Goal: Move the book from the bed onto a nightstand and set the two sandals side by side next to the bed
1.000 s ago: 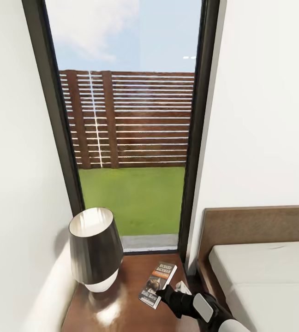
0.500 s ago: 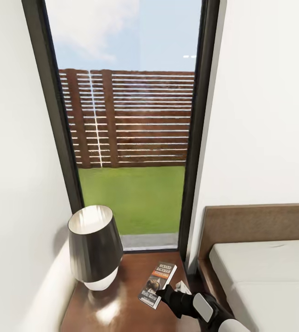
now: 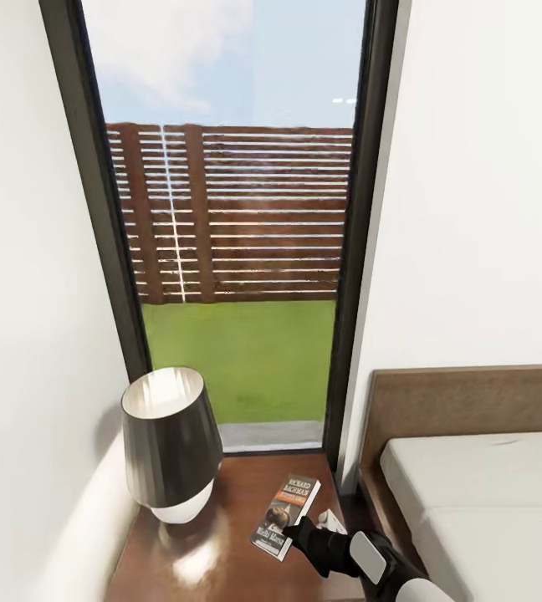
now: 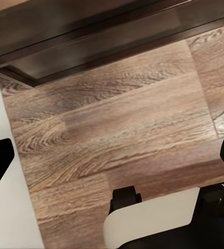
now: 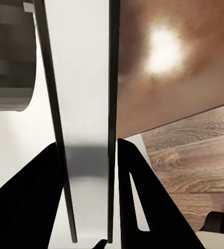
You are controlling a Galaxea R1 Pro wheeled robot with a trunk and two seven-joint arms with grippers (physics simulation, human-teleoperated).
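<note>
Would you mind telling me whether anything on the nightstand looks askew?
The book lies at an angle to the nightstand's edges, the right end effector at its lower end. The lamp stands upright.

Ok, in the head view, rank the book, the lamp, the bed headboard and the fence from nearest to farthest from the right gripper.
1. Book: held in the right gripper, over the nightstand.
2. Headboard of the bed: to the gripper's right. Lamp: on the nightstand, to its left. These two are too close to call.
3. Fence: outside, beyond the window.

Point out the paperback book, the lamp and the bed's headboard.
Dark paperback book with orange band point(image 3: 287, 516): head view, cover centre.
Dark grey lamp with white base point(image 3: 171, 443): head view, shade.
Brown wooden headboard point(image 3: 472, 401): head view, front panel.
</note>
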